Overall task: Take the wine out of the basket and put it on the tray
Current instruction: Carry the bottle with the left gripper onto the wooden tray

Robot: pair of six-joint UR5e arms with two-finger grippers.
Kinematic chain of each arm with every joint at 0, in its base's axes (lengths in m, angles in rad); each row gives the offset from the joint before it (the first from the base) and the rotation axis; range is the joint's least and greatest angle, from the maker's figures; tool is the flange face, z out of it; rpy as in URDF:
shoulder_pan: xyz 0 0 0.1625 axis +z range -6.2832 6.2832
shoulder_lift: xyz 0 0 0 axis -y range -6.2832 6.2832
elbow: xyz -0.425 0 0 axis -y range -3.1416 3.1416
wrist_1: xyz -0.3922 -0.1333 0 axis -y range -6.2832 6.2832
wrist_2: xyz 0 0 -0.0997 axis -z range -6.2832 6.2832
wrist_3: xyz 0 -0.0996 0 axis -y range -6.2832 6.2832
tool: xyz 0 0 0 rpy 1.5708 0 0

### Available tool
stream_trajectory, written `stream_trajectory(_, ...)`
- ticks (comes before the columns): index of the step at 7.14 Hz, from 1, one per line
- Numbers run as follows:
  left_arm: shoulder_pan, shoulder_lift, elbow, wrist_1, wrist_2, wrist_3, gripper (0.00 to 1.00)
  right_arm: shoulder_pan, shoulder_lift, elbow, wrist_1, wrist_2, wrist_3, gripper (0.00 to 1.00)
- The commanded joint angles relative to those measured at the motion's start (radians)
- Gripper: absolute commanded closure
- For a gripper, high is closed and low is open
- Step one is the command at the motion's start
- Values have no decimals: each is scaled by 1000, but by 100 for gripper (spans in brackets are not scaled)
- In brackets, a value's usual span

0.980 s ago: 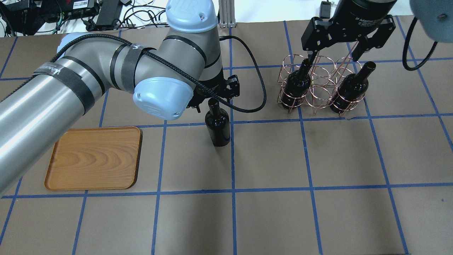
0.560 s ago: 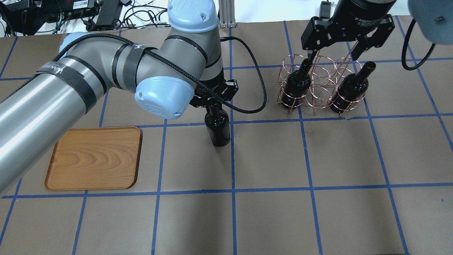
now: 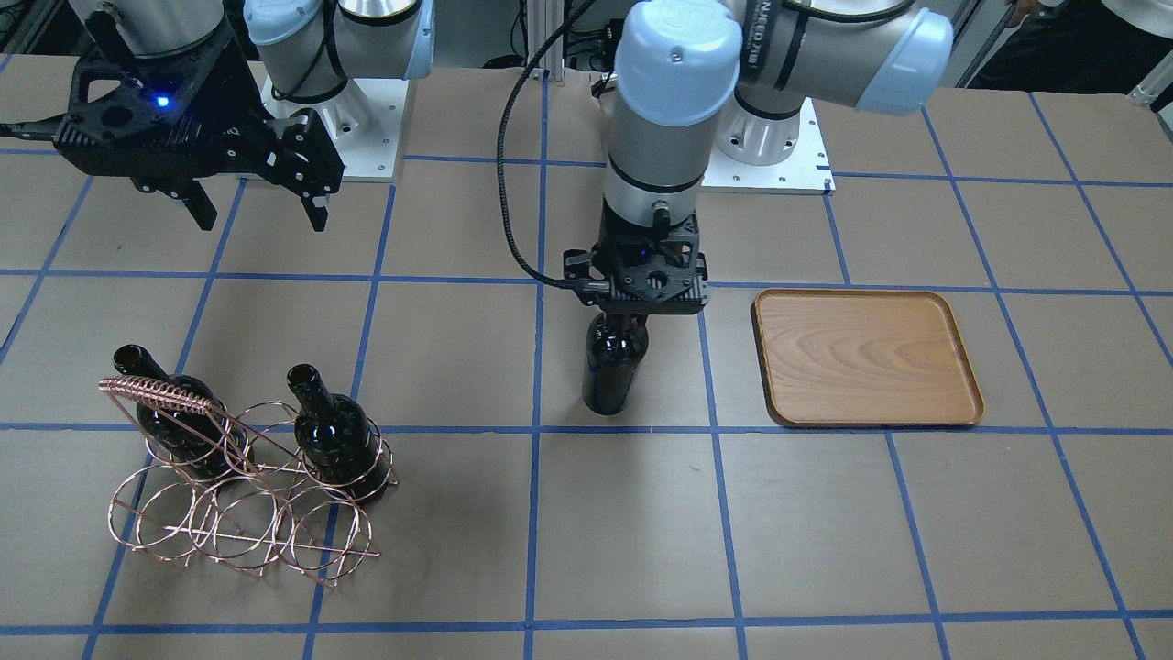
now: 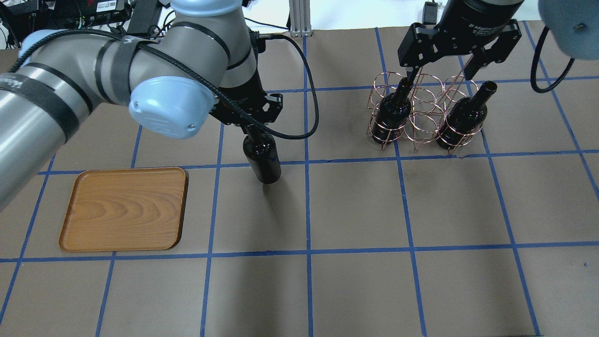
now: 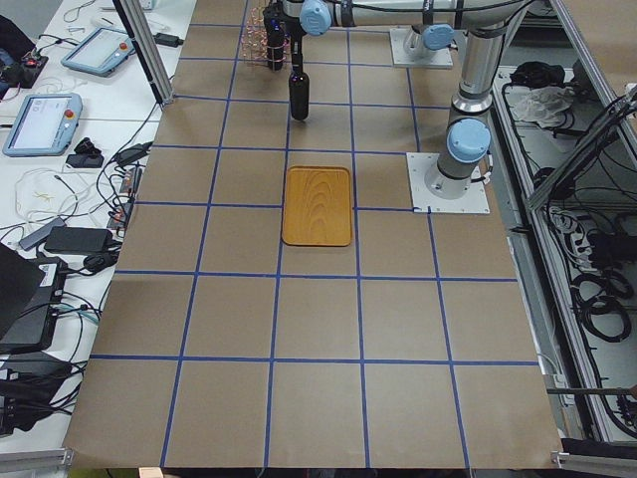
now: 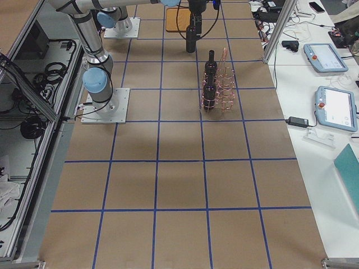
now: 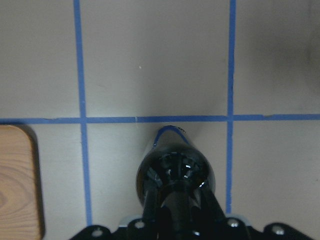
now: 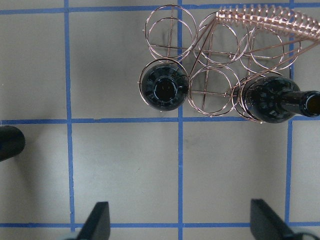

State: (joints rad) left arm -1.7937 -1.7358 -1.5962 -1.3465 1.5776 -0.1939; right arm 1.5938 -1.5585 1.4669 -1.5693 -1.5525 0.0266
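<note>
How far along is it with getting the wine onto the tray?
Done: one wine bottle is out of the basket. In hand: the left gripper holds its neck, short of the tray. Left: setting it down there.

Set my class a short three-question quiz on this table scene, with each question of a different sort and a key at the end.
1. True or false: the left tool is shut on the neck of a bottle.
2. Pick one: how many others stand in the basket? A one, B two, C three.
3. Fill in the gap: the right tool is ___, holding nothing.

Key: 1 true. 2 B. 3 open.
</note>
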Motion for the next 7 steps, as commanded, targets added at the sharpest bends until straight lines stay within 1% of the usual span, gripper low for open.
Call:
stream_trajectory(1, 164, 100, -10, -174, 12, 294, 85, 0, 0, 6, -3, 0, 0, 0)
stream_trajectory(2, 250, 161, -20, -269, 25, 477, 85, 0, 0, 6, -3, 0, 0, 0)
stream_trajectory(3, 320, 209, -34, -296, 101, 561, 85, 0, 0, 6, -3, 3, -2, 0)
stream_trajectory(4, 403, 246, -68, -296, 151, 656, 85, 0, 0, 6, -3, 2, -2, 0)
stream_trajectory(5, 522, 258, -105, -272, 138, 716, 85, 0, 0, 6, -3, 2, -2, 0)
stream_trajectory(6, 651, 234, -158, -161, 83, 776, 87, 0, 0, 6, -3, 2, -2, 0)
stream_trajectory(7, 683, 248, -201, -136, 50, 792, 89, 0, 0, 6, -3, 2, -2, 0)
